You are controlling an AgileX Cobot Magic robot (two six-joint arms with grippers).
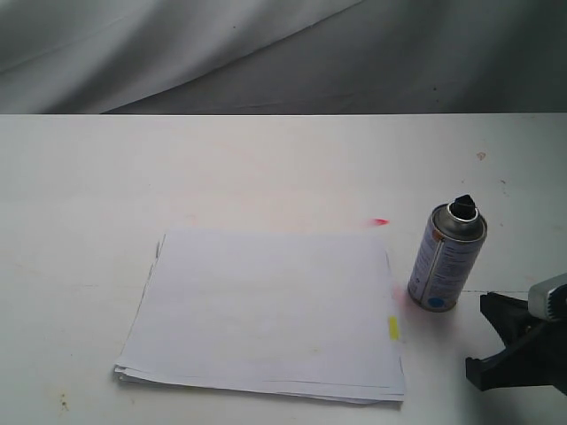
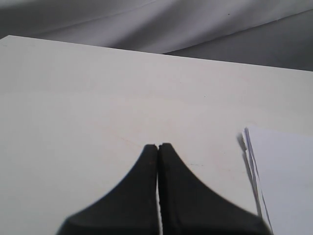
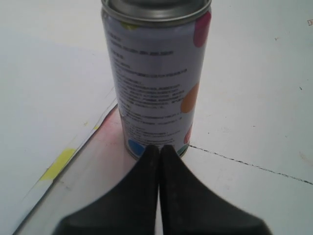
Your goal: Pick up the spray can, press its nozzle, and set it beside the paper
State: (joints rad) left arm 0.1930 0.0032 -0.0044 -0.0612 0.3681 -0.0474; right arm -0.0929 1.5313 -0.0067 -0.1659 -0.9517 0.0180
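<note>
The spray can (image 1: 447, 258) stands upright on the white table just right of the paper (image 1: 266, 310), a white stack with a small yellow tab (image 1: 392, 328) at its right edge. A black nozzle (image 1: 462, 206) tops the can. In the right wrist view the can (image 3: 156, 73) rises directly ahead of my right gripper (image 3: 159, 147), which is shut and empty, tips close to the can's base. The right gripper (image 1: 500, 341) is low at the exterior view's right edge. My left gripper (image 2: 158, 145) is shut and empty over bare table, with the paper's edge (image 2: 283, 181) off to one side.
A small red mark (image 1: 381, 221) lies on the table behind the paper's far right corner, with pinkish staining around the can's base. A thin dark line (image 3: 244, 164) runs across the tabletop by the can. Grey cloth (image 1: 266, 53) hangs behind the table.
</note>
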